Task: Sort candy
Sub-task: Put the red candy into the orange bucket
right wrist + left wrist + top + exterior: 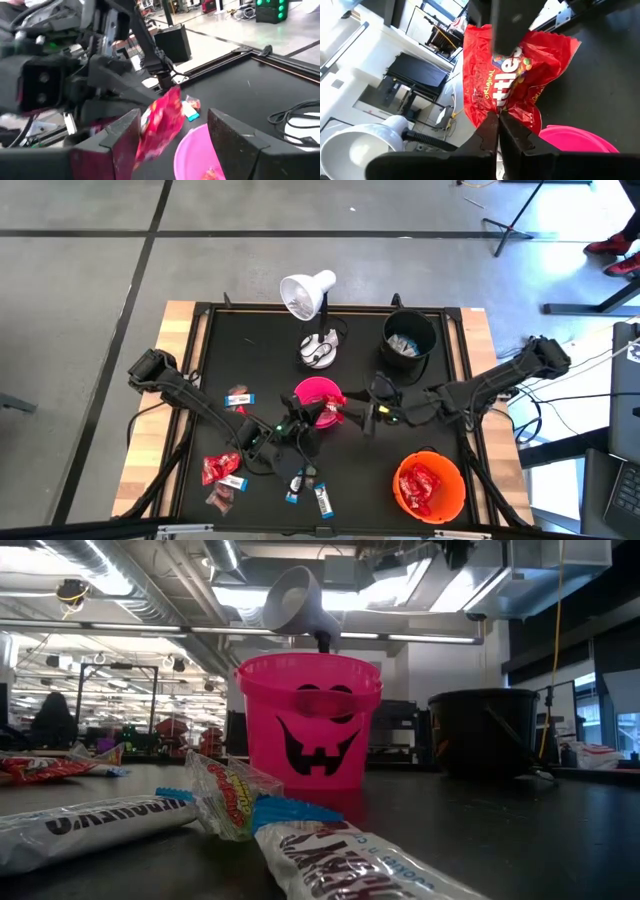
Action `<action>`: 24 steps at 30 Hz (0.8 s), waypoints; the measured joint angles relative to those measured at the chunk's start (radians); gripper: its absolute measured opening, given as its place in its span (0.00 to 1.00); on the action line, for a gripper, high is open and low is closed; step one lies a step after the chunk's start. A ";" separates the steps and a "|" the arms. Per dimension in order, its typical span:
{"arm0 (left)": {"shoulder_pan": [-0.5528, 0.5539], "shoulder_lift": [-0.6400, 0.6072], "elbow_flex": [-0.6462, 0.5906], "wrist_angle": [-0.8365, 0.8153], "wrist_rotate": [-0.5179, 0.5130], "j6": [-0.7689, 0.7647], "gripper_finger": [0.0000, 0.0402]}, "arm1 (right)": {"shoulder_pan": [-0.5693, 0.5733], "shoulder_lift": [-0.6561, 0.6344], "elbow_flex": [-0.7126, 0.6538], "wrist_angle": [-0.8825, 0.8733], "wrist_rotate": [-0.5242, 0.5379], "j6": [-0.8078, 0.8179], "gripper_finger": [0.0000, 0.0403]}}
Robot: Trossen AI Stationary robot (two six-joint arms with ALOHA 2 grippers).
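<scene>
The left pincer (497, 131) reaches from the table's left edge, clamped on a red candy packet (520, 75) above the pink bucket (318, 393). The right pincer (172, 145), stretched in from the right edge, gapes wide around that packet.

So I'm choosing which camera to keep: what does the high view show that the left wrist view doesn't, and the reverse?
Only the high view shows the orange bowl of red packets, the black bucket, loose candy near the table's front-left, and the open right claw beside the pink bucket. Only the left wrist view shows the left claw shut on a red Skittles packet, printing readable. Both show the pink bucket, the white lamp and that packet held above the bucket.
</scene>
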 joint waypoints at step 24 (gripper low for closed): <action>-0.031 -0.018 0.000 0.040 0.041 0.047 0.04 | -0.026 0.004 0.000 0.032 -0.163 -0.063 0.05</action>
